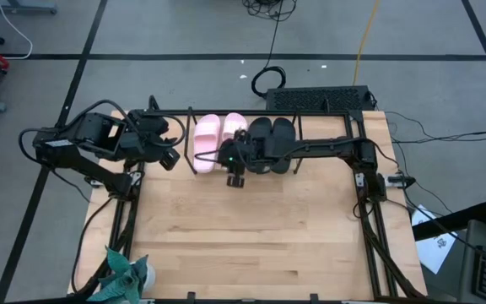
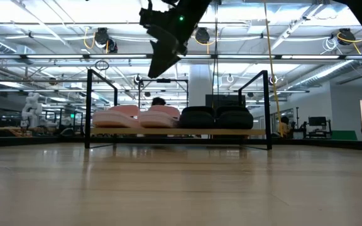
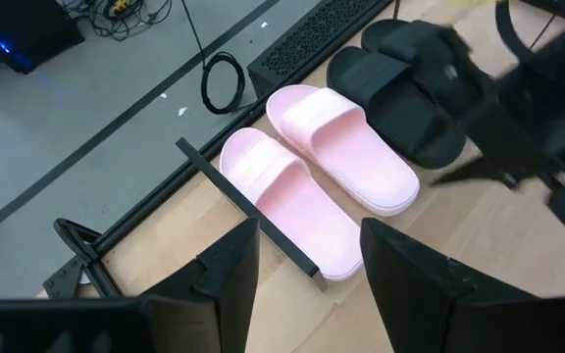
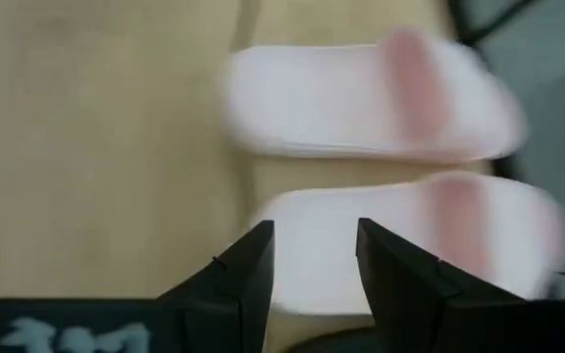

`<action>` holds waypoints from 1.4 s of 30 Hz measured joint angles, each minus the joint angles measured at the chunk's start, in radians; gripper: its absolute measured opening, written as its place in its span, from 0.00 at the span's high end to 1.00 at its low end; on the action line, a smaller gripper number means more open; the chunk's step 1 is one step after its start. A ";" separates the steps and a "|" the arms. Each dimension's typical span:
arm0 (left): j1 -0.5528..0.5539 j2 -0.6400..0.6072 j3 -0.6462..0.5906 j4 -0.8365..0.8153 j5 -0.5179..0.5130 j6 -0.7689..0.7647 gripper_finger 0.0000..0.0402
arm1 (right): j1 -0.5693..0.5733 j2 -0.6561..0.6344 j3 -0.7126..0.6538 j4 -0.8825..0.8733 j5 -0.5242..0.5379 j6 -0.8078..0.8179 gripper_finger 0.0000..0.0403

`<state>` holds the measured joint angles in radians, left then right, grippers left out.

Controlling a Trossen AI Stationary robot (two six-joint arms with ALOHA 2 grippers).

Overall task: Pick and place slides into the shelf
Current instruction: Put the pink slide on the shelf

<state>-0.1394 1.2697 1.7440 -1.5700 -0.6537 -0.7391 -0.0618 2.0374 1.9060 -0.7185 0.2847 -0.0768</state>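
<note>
Nearest me, the bare desk (image 1: 251,245) fills the lower half of the high view, with nothing of the task lying on it. Above that, mid-frame, my right hand (image 1: 235,179) hangs just in front of the shelf (image 1: 344,115), its fingers (image 4: 248,270) apart and holding nothing, looking down on the pink pair. My left hand (image 1: 170,157) sits at the left of the frame beside the shelf's end, fingers (image 3: 226,275) also spread and empty. Farther back, all four slides rest side by side in the shelf: the pink slides (image 1: 218,135) left of centre, the black slides (image 1: 272,133) touching them on the right. I judge the placing done. These look like light moulded foam, slightly springy, with a smooth sole that could slip; if one needed shifting, I would pinch the broad strap or the sole's edge at the heel.
</note>
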 joint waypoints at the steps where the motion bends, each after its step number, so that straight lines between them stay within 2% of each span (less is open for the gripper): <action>1: 0.000 0.000 0.000 0.000 0.000 0.000 0.55 | 0.006 0.006 -0.004 0.000 -0.027 0.004 0.66; 9: 0.000 0.000 0.000 0.000 0.000 -0.002 0.55 | 0.034 0.011 -0.106 0.057 -0.053 -0.034 0.66; 23: 0.000 0.000 0.000 0.000 -0.002 0.002 0.55 | 0.034 0.011 -0.189 0.117 -0.102 -0.071 0.66; 29: 0.000 0.000 0.000 0.001 -0.027 0.003 0.55 | 0.021 0.011 -0.190 0.131 -0.023 -0.077 0.66; 42: 0.000 0.000 0.000 0.001 -0.028 0.003 0.55 | -0.016 0.011 -0.190 0.138 -0.107 -0.066 0.66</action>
<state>-0.1393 1.2697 1.7439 -1.5692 -0.6813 -0.7361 -0.0777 2.0483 1.7157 -0.5809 0.1774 -0.1425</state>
